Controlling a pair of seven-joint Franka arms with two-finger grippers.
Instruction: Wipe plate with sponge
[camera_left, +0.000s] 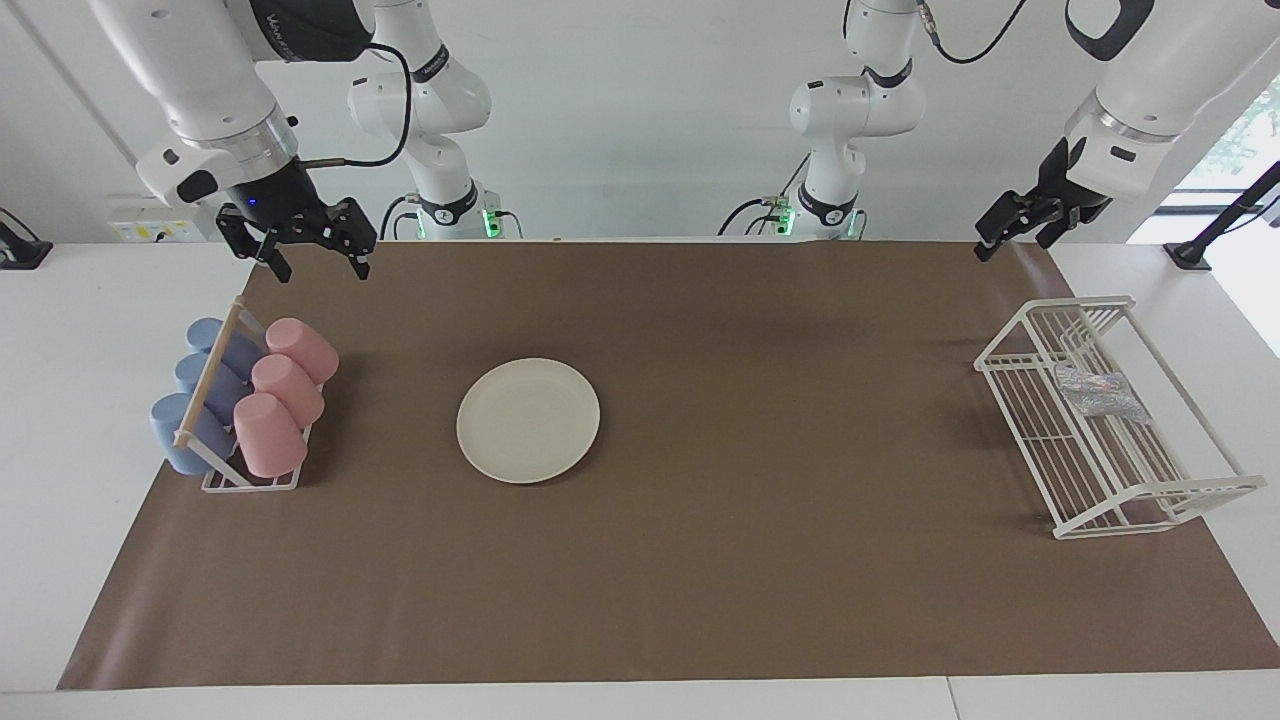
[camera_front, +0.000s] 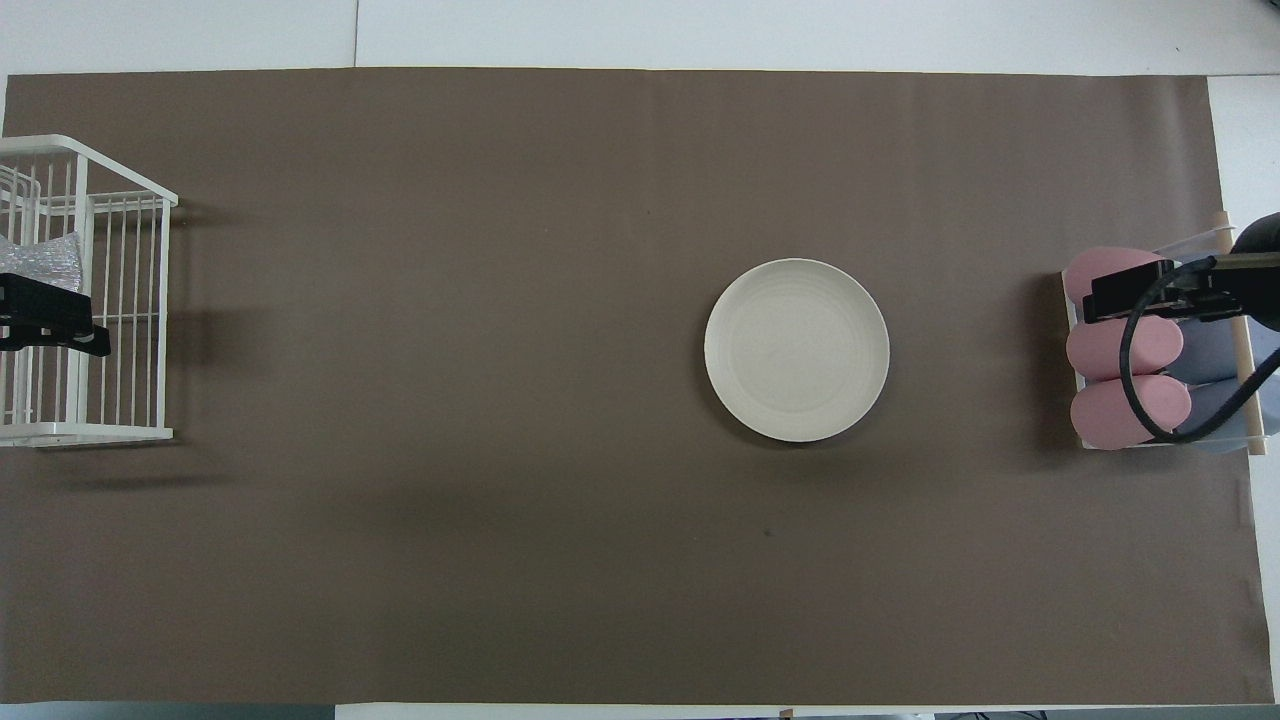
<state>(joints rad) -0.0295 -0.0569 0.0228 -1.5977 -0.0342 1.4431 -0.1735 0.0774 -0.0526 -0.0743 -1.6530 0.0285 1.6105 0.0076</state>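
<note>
The cream-white plate (camera_left: 528, 420) lies flat on the brown mat, toward the right arm's end of the middle; it also shows in the overhead view (camera_front: 797, 350). The silvery mesh sponge (camera_left: 1100, 393) lies inside the white wire rack (camera_left: 1150, 500) at the left arm's end; in the overhead view the sponge (camera_front: 45, 262) is partly cut off by the edge. My left gripper (camera_left: 1015, 243) hangs open and empty in the air over the rack (camera_front: 120, 432), apart from the sponge. My right gripper (camera_left: 318, 262) hangs open and empty over the cup holder, away from the plate.
A small holder (camera_left: 250, 480) with three pink cups (camera_left: 270, 435) and three blue cups (camera_left: 185, 435) lying on their sides stands at the right arm's end. The brown mat (camera_left: 760, 560) covers most of the white table.
</note>
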